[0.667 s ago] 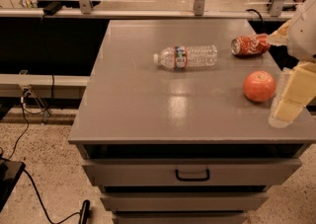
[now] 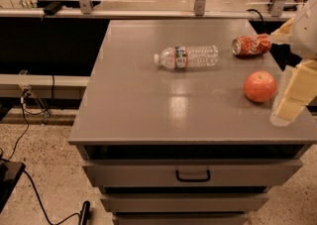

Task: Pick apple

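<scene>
The apple (image 2: 260,86) sits near the right edge of the counter (image 2: 148,105), toward the front. The gripper (image 2: 292,96) hangs just beside it at that edge — wide or narrow, I cannot tell. A bottle (image 2: 188,56) and a crushed can (image 2: 251,45) lie farther back.

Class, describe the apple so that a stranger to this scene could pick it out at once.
Start at the grey drawer cabinet; on its top, go to the right side near the front edge, just left of the robot's cream hand. The apple sits there: round, smooth and orange-red, unlike the crushed orange-red soda can behind it and the clear plastic bottle farther left.
</scene>
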Robot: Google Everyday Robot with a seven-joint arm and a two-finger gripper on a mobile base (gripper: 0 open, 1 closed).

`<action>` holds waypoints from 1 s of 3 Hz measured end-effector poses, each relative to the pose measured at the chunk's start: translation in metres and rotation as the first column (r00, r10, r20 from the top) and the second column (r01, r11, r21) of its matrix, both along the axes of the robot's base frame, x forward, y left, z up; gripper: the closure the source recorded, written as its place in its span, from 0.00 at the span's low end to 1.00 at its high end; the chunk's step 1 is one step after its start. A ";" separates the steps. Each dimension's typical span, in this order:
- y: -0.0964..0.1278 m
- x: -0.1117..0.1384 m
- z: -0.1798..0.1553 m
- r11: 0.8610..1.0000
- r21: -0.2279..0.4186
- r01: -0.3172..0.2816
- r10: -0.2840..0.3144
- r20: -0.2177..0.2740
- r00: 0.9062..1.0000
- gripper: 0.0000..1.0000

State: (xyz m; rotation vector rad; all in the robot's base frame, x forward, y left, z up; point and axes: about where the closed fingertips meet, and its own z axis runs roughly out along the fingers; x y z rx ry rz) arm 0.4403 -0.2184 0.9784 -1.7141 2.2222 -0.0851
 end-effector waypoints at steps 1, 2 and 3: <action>-0.016 0.026 -0.006 1.000 -0.004 0.007 -0.007 0.011 1.000 0.00; -0.040 0.066 -0.028 0.999 -0.010 0.045 -0.045 0.007 0.999 0.00; -0.056 0.095 -0.057 0.997 -0.018 0.081 -0.081 -0.005 0.997 0.00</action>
